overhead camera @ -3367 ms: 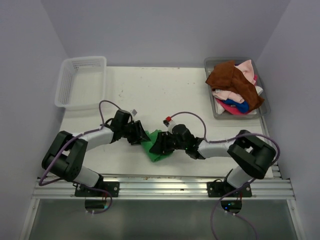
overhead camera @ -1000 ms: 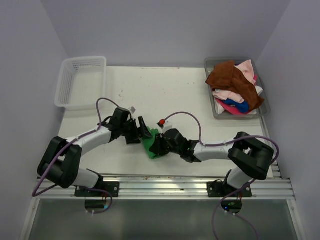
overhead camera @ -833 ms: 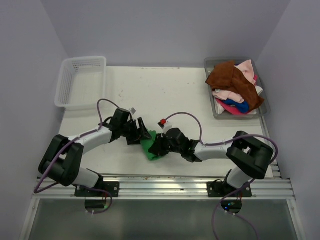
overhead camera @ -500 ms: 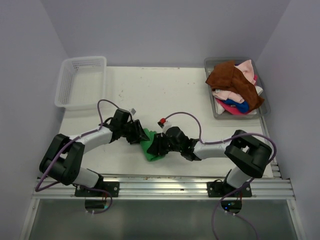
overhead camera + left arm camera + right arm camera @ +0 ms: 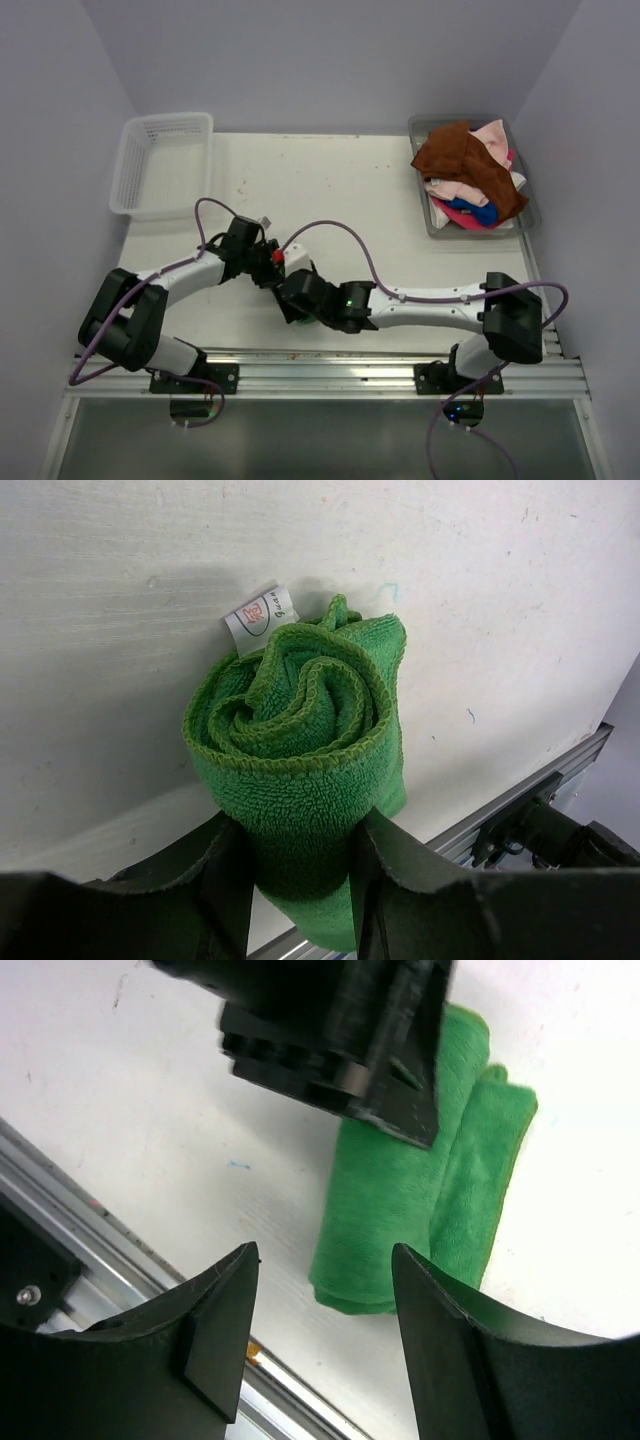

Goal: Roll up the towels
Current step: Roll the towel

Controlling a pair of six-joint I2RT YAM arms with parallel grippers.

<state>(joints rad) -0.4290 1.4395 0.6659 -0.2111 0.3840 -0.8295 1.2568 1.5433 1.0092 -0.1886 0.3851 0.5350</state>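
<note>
A robotics lab cell: a scuffed white surface (image 5: 340,190) boxed in on three sides by bare grey walls (image 5: 330,60), an aluminium rail (image 5: 320,372) along the surface's near edge, and the left arm (image 5: 185,273) and right arm (image 5: 430,308) bolted to that rail, purple cables (image 5: 330,223) trailing.

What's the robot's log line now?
left end effector: clamps rolled bright green terry-cloth towel | right end effector: open, holding nothing | other towels: heaped in clear grey plastic tray

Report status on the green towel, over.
Left gripper clamped on rolled green towel, on the table. Right gripper open above it. Other towels heaped in tray, nothing blocking.
</note>
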